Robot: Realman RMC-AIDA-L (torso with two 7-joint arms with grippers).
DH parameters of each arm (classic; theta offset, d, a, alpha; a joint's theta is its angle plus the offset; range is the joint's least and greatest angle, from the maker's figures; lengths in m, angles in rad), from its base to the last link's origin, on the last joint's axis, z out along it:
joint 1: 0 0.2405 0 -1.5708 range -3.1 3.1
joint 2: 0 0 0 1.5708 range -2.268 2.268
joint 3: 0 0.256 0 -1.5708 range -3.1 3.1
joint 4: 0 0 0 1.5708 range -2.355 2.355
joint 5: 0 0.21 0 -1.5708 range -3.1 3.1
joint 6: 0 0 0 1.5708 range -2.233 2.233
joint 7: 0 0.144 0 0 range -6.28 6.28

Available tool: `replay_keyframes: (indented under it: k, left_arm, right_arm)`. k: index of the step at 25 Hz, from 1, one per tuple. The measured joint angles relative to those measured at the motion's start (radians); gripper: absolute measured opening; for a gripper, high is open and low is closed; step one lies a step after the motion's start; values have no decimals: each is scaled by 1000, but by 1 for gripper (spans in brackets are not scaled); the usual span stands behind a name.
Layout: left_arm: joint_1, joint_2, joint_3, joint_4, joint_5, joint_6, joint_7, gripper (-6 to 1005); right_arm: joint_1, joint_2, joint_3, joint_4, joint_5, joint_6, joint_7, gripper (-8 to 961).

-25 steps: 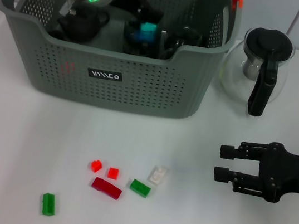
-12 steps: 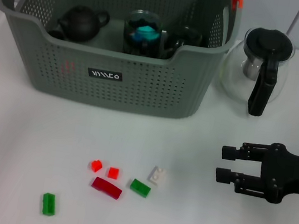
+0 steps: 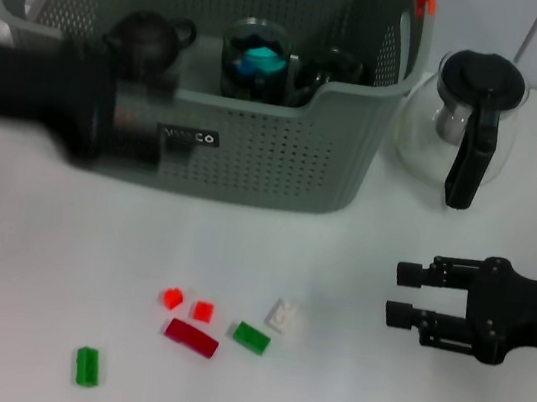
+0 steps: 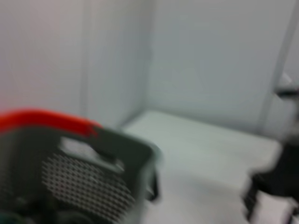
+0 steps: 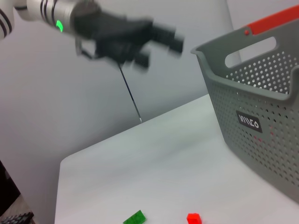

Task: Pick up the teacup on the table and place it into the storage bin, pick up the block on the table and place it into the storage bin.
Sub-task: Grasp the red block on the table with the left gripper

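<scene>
One large grey plastic storage bin [image 3: 256, 149] with perforated walls, orange handle clips and a small black label stands at the far side of the white tabletop [image 3: 341, 394]. Inside it sit one dark round teapot [image 3: 146, 36], one glass teacup [image 3: 259, 58] with a turquoise insert, and a further dark vessel [image 3: 334, 67] beside the cup that I cannot make out. Just beside the bin, on the robot's right, stands one clear glass teapot with a black lid and handle [image 3: 468, 115].

Six small blocks lie loose on the tabletop in front of the bin: two small red cubes [image 3: 187, 303], one long dark-red brick [image 3: 191, 337], one green brick [image 3: 251, 337], one whitish brick [image 3: 282, 313], and a second green brick [image 3: 87, 366] apart toward the left.

The left tool [image 3: 143, 127] appears as a dark blur in front of the bin's near wall, above the blocks; whether it is spread or closed cannot be told. The right tool [image 3: 401, 292] rests near the tabletop's right side, its two black fingers [image 3: 414, 273] spread with nothing between them, pointing toward the blocks but well apart from them.
</scene>
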Motion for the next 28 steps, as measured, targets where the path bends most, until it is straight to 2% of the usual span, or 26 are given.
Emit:
replay_keyframes:
  k: [3,6,7,8,13,19,24,25,28]
  left_arm:
    - [30,1,59,25,61,16,37,661]
    - [36,1,134,39,161,23,36,660]
    - [36,1,134,39,161,23,36,660]
    - [31,-2,219,40,244,16,14,660]
    - [12,-4,368,32,332,-52,-73,658]
    - [-7,-6,623,-1,465,-193,-215,657]
    - [-19,-8,788,2,564,-297,-289,490]
    - [-19,-9,832,3,587,-323,-305,479]
    - [-21,-9,875,6,610,-349,-323,447]
  right_arm:
    - [1,0,0,0,0,-2,0,593]
    - [0,2,0,0,0,-2,0,593]
    - [0,3,0,0,0,-1,0,593]
    - [0,4,0,0,0,0,0,593]
    - [-3,3,0,0,0,-1,3,593]
    - [-4,0,0,0,0,-3,8,593]
    - [-4,0,0,0,0,-2,6,592]
    - [-4,0,0,0,0,-1,6,592]
    - [-4,0,0,0,0,-1,6,592]
